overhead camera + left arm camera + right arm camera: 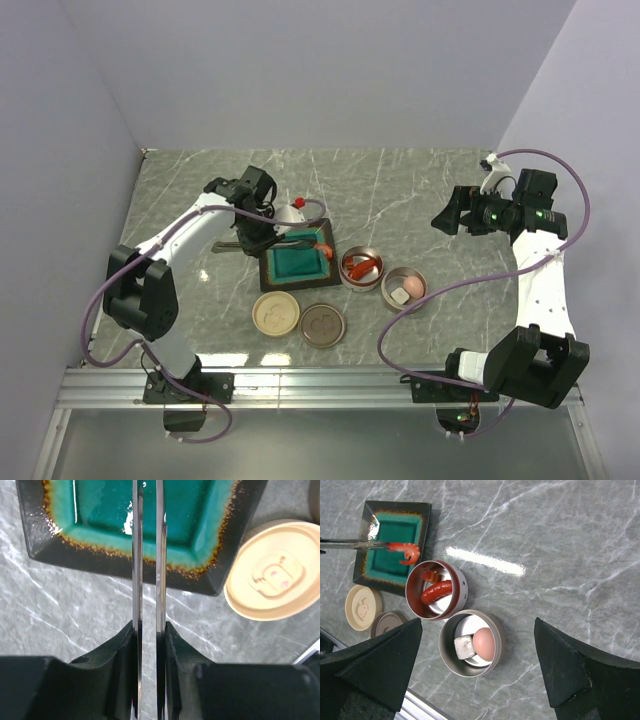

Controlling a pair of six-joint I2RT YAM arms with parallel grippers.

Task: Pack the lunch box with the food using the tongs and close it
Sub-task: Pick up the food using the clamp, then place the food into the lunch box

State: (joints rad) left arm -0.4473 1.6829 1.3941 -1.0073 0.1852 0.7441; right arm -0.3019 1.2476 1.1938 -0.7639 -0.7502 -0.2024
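Note:
My left gripper [149, 630] is shut on the silver tongs [137, 575], pressing their two arms close together. The tongs reach across the teal tray [45, 545]. Their tips pinch a red-orange shrimp [406, 551] over the tray's edge, beside the red-lined tin [460, 587]. That tin holds a sausage [436, 591] and another red piece [427, 575]. The grey tin [445, 652] holds a white cube [463, 646] and a pale pink egg [484, 644]. My right gripper [452, 215] hangs open and empty, above and to the right of the tins.
Two round lids lie on the table in front of the tray, one cream [275, 313] and one brown [322, 325]. The tins [361, 268] [404, 289] stand close together just right of the tray. Grey walls close in the left, back and right.

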